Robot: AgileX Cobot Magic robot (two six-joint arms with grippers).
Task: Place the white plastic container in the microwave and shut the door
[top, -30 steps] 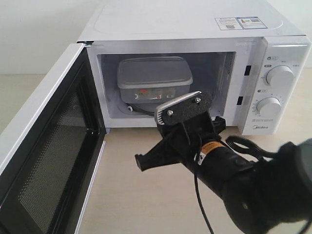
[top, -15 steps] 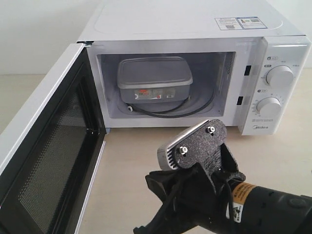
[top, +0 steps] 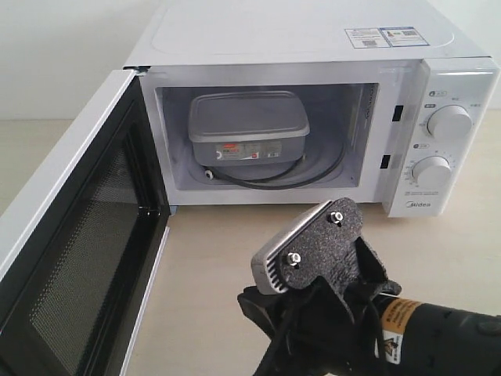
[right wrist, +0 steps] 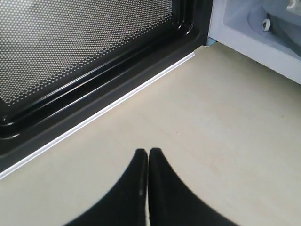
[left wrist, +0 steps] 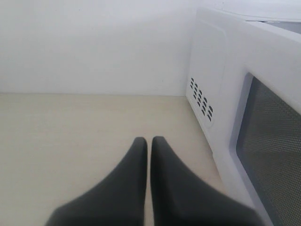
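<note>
The right jaws are pressed together and hold nothing, above bare tabletop (right wrist: 225, 132). Over the last second the right arm (top: 407, 329) has drawn back from the microwave (top: 297, 39). The white plastic container (top: 246, 129) is left ahead of the jaws, inside the cavity. The door (right wrist: 70, 56) stands wide open just beside them. Placing looks done, and only closing remains. The left jaws, likewise closed and empty, wait on the door's outer side.

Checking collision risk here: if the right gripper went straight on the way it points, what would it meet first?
Probably the bare tabletop, which lies straight ahead of the shut right gripper. Depth is unclear.
</note>
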